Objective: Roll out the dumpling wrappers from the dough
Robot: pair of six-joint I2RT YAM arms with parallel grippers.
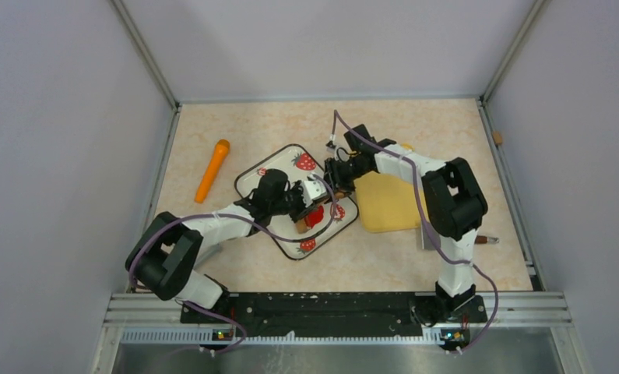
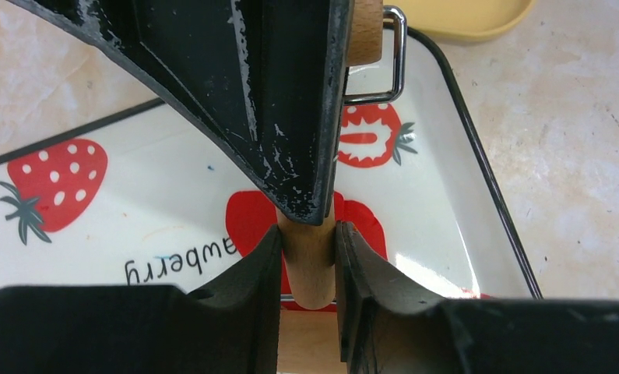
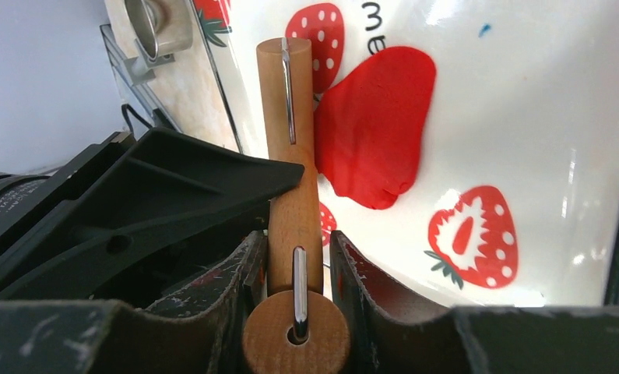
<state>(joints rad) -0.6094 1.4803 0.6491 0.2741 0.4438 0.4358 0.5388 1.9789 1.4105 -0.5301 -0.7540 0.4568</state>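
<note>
The dough (image 3: 376,125) is a flattened red blob on the strawberry-print tray (image 3: 539,117). It also shows in the top view (image 1: 314,217) and, partly hidden, in the left wrist view (image 2: 247,222). A small wooden roller (image 3: 290,195) with a metal wire frame lies over the tray beside the dough. My left gripper (image 2: 308,253) is shut on one wooden end of it. My right gripper (image 3: 294,241) is shut on the other end. In the top view the left gripper (image 1: 297,204) and right gripper (image 1: 335,178) meet over the tray (image 1: 247,175). No neat round wrapper shows.
A yellow board (image 1: 388,204) lies right of the tray, under the right arm. An orange carrot-shaped piece (image 1: 212,169) lies at the left. A brown-handled tool (image 1: 487,240) sits behind the right arm. A round metal piece (image 3: 162,23) stands off the tray's edge.
</note>
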